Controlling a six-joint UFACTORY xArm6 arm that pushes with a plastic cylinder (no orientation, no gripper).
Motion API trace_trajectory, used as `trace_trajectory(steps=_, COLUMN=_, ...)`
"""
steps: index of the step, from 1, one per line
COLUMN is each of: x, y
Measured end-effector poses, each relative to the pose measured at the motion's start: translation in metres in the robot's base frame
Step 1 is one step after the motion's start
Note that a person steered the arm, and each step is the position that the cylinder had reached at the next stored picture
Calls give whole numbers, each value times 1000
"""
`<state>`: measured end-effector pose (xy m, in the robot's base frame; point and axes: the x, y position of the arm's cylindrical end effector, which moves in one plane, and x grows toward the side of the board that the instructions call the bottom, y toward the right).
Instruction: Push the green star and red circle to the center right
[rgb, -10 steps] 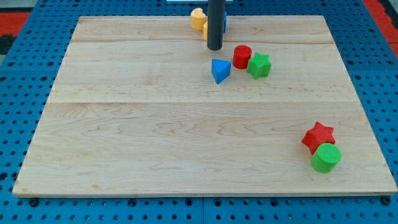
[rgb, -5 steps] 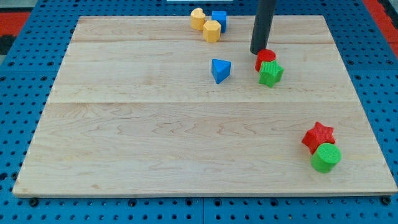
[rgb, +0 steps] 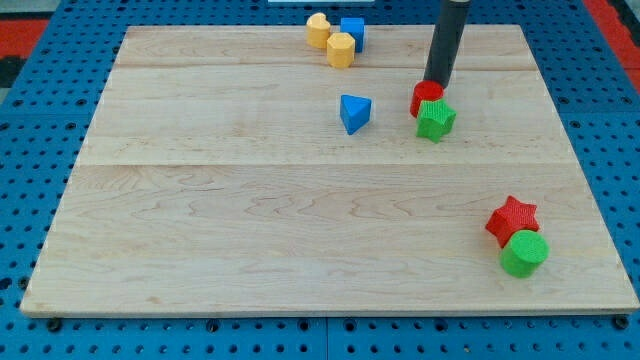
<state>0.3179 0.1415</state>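
The red circle (rgb: 426, 96) and the green star (rgb: 435, 119) stand touching each other in the upper right part of the wooden board (rgb: 250, 220), the star just below and right of the circle. My tip (rgb: 437, 81) is at the circle's upper right edge, touching or almost touching it. The rod rises out of the view's top.
A blue triangle (rgb: 354, 112) lies left of the pair. Two yellow blocks (rgb: 318, 30) (rgb: 341, 48) and a blue cube (rgb: 353, 31) sit at the top edge. A red star (rgb: 512, 219) and a green circle (rgb: 524, 253) sit together at the lower right.
The tip moved right from beside the yellow blocks, pushing the red circle and green star to the right. In the last half second it shifted slightly further right; the blocks stayed put.
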Motion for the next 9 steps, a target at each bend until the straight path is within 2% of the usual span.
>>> trace_trajectory(steps=3, x=17, y=-22)
trace_trajectory(steps=4, x=17, y=-64)
trace_trajectory(steps=5, x=17, y=-81)
trace_trajectory(steps=9, x=33, y=-13)
